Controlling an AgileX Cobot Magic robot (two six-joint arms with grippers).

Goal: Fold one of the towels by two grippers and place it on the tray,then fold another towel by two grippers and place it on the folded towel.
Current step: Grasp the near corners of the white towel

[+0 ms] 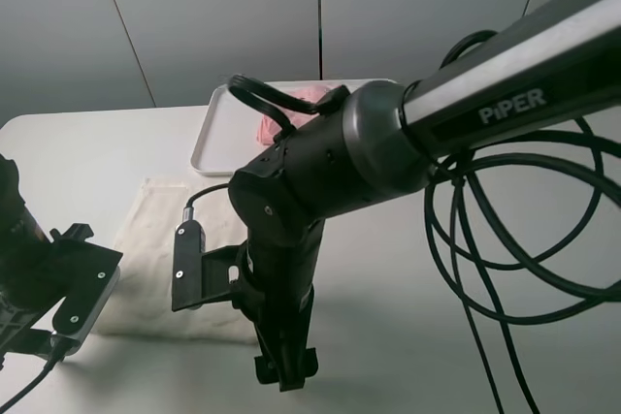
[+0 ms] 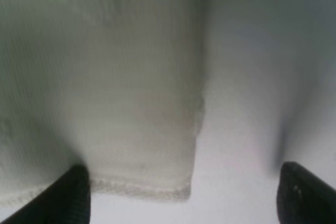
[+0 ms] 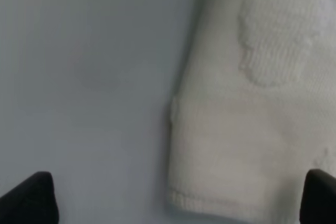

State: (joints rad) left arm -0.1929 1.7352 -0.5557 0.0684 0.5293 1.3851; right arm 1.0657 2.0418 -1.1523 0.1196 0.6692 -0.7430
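Bench (image 1: 68, 143), pale and mostly bare, carries everything. Cream towel (image 1: 160, 230) lies spread flat on it, single layer as far as can be told, just in front of the tray (image 1: 233, 133); near hem and both near corners show in the wrist views. Tray sits at the back of the bench, white, shallow rim. Pink towel (image 1: 310, 94) rests inside it as a compact bundle, partly hidden by the right arm's cabling; looks folded, though the fold lines are not readable. Left pincer (image 2: 186, 182): jaws spread wide, nothing gripped, one fingertip over the cream towel's hem near its corner, the other over bare bench. Right pincer (image 3: 178, 192): likewise released, straddling the opposite near corner, one fingertip over cloth and one off it. Contact with cloth or bench cannot be told from this blur. Judgement: first half done, with pink folded and delivered. Second half barely begun. Left to do: pinch both near corners, carry them over to make the fold, lift the cream towel, and set it on the pink one.
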